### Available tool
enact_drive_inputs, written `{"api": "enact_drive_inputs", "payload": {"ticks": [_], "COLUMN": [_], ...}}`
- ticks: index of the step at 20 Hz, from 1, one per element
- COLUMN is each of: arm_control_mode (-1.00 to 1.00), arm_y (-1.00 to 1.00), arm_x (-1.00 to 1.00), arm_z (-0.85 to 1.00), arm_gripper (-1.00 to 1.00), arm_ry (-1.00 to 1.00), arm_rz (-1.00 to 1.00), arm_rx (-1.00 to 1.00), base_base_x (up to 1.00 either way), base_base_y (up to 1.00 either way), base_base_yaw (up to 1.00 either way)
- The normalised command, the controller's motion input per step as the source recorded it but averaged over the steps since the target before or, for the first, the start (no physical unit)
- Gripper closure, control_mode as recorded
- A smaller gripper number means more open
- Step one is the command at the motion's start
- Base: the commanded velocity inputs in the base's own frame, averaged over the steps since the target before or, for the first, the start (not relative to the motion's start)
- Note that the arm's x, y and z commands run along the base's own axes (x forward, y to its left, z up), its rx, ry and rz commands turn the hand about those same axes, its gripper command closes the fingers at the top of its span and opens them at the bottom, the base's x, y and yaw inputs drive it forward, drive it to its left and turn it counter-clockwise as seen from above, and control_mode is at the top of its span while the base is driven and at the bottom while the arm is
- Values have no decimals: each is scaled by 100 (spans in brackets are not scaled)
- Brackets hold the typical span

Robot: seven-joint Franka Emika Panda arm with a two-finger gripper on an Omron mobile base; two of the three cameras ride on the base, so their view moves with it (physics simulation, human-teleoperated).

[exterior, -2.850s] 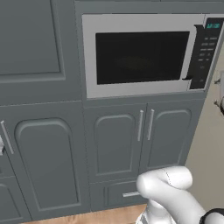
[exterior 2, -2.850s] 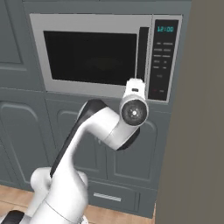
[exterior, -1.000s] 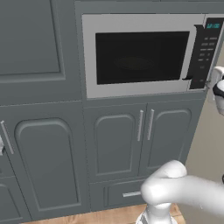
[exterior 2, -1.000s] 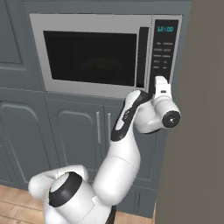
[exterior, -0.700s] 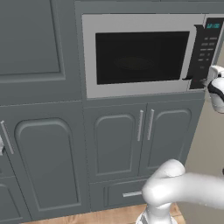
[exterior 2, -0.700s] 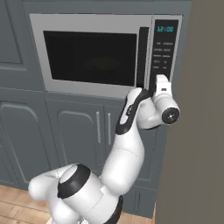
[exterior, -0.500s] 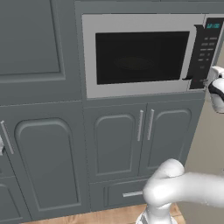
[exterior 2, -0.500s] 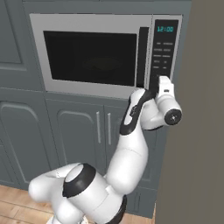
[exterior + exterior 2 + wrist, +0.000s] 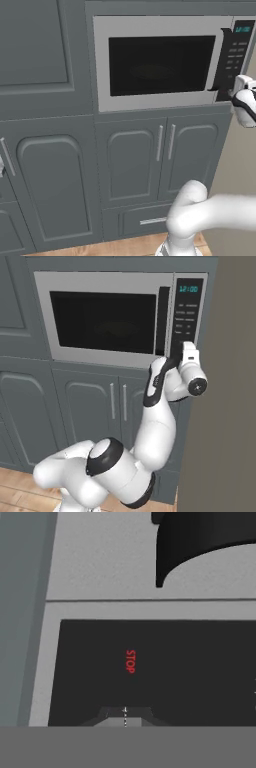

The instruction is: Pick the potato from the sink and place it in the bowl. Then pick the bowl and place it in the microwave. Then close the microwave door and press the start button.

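Right base view has the white arm reaching up to the microwave (image 9: 107,313), its gripper (image 9: 176,358) at the lower end of the dark control panel (image 9: 188,311), at about 6 o'clock from the teal display (image 9: 189,289). The microwave door (image 9: 102,316) is closed, handle (image 9: 163,313) at its right side. Hand view sits close against the panel, the clenched fingertips (image 9: 125,714) pressed together with nothing between them, just below a red STOP label (image 9: 130,661). Grey cabinet doors (image 9: 165,155) stand beneath the microwave.
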Motion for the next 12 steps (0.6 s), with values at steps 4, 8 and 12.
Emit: {"api": "enact_drive_inputs", "payload": {"ticks": [4,8,12], "arm_control_mode": [-100,-100,-100], "arm_y": [-17,-10,0], "arm_x": [36,6,0], "arm_z": [-10,-4,0], "arm_gripper": [100,100,100], "arm_ry": [0,1,0], "arm_rz": [0,0,0], "arm_rx": [0,2,0], "base_base_x": [0,0,0], "base_base_y": [0,0,0], "base_base_yaw": [0,0,0]}}
